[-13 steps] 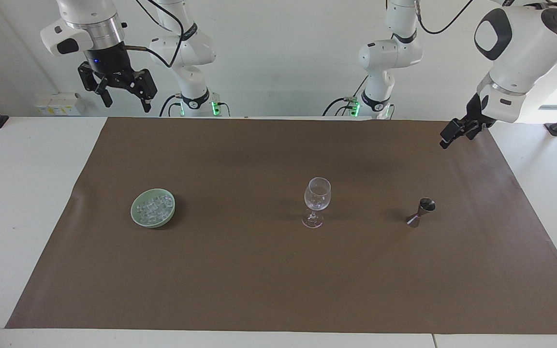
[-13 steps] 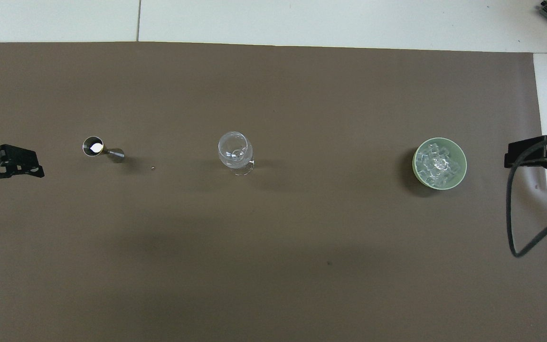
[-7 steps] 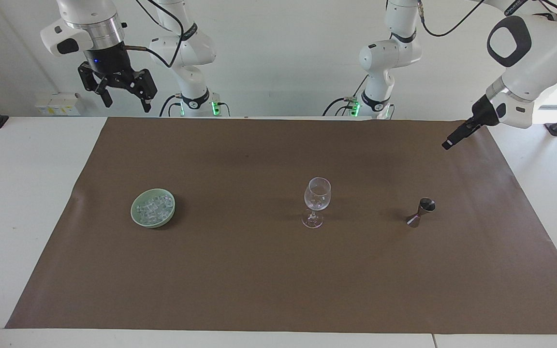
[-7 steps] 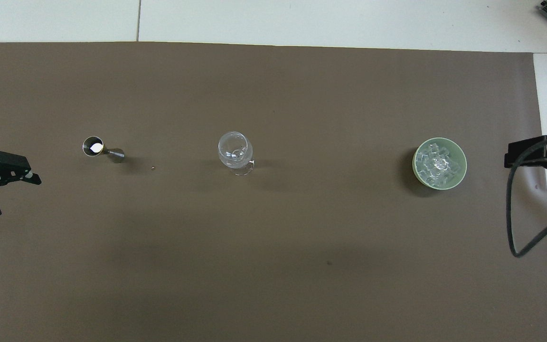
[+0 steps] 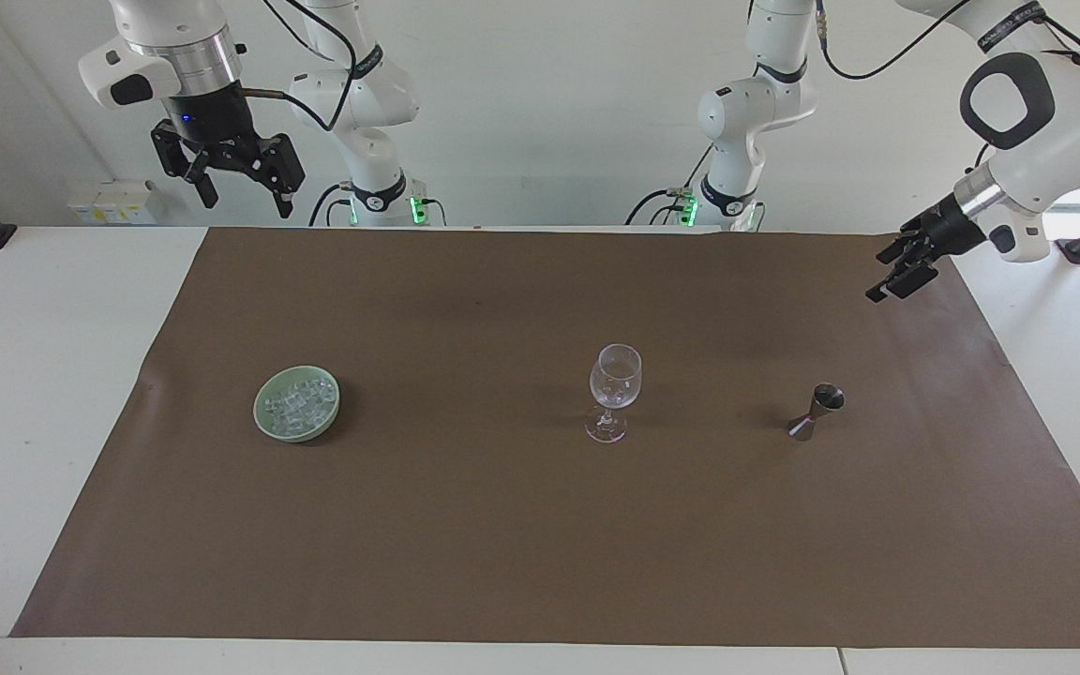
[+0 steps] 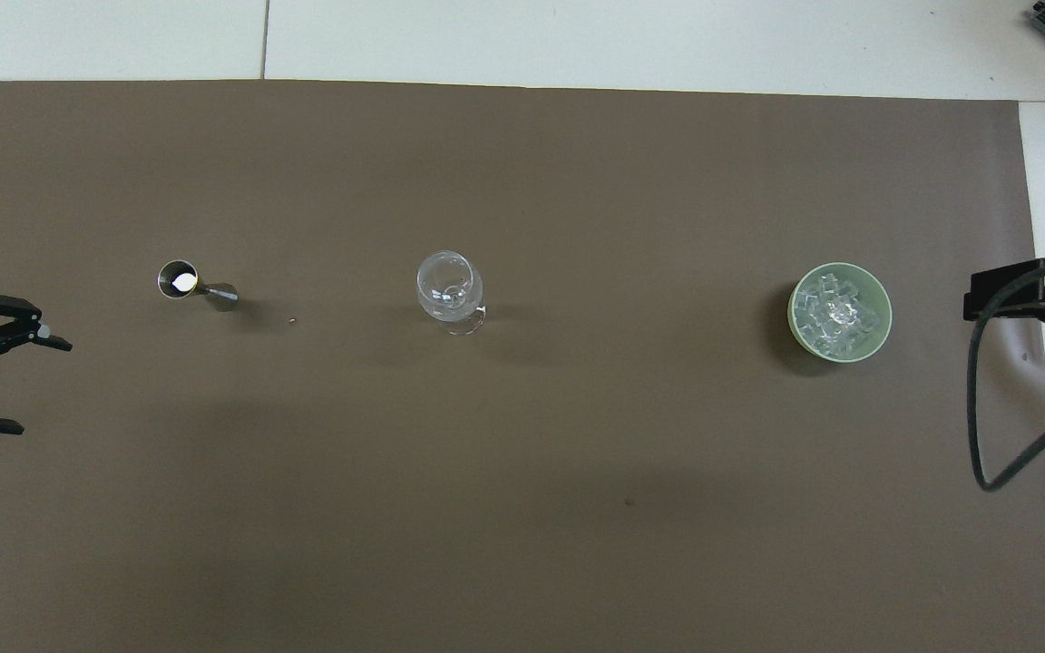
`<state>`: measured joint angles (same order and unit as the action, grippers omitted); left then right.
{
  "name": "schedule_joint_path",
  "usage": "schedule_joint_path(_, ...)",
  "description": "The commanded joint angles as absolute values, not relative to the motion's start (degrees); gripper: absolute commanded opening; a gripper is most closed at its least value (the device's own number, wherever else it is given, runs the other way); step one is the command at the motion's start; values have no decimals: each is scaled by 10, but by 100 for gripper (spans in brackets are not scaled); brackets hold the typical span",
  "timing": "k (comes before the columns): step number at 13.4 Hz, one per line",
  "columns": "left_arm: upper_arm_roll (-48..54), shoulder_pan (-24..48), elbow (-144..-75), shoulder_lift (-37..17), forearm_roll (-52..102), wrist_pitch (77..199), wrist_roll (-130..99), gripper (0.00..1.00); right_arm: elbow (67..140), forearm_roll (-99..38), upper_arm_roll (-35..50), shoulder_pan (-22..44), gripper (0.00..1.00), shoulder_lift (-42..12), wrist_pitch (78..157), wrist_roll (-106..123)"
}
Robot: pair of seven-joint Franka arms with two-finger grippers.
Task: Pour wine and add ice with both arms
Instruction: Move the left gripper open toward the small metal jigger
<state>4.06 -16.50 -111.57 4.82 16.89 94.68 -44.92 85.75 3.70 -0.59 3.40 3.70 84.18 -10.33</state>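
A brown mat [image 5: 540, 525] covers most of the white table [image 5: 24, 394], and three things stand on it in a row across the width, well apart from one another. The ice [image 5: 297, 403] is heaped in a pale green bowl [image 5: 263, 424] toward the right arm's end; an empty wine glass [image 5: 613, 389] stands upright near the middle; a small metal jigger [image 5: 814, 412] stands toward the left arm's end, its upper cup catching light in the overhead view [image 6: 180, 280]. Nothing lies between the glass and either neighbour. The right gripper [image 5: 242, 192] hangs high over the table edge at its own end, fingers spread apart and empty; only one edge of it and a looping black cable [image 6: 994, 435] show from above. The left gripper [image 5: 896, 272] hovers over the mat's corner at its end, above and nearer the robots than the jigger, jaws wide and holding nothing. Compared with a second ago, the left gripper's wrist has turned, so its fingers now splay clearly in the overhead view [image 6: 5, 381], and it has drifted a little toward the robots; the right arm waits unchanged.
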Motion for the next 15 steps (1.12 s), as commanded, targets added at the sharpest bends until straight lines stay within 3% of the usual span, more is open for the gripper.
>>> schedule_joint_path(1,46,-175,-1135,42,202,951,-514,100,875,33,-5,33,100,50,848,-94)
schedule_joint_path(6,46,-198,-1145,9,263,974,-579,100,875,33,-5,33,100,50,848,-94)
schedule_joint_path(15,46,-250,-1266,-6,480,1131,-611,100,875,33,-5,33,100,50,848,-94)
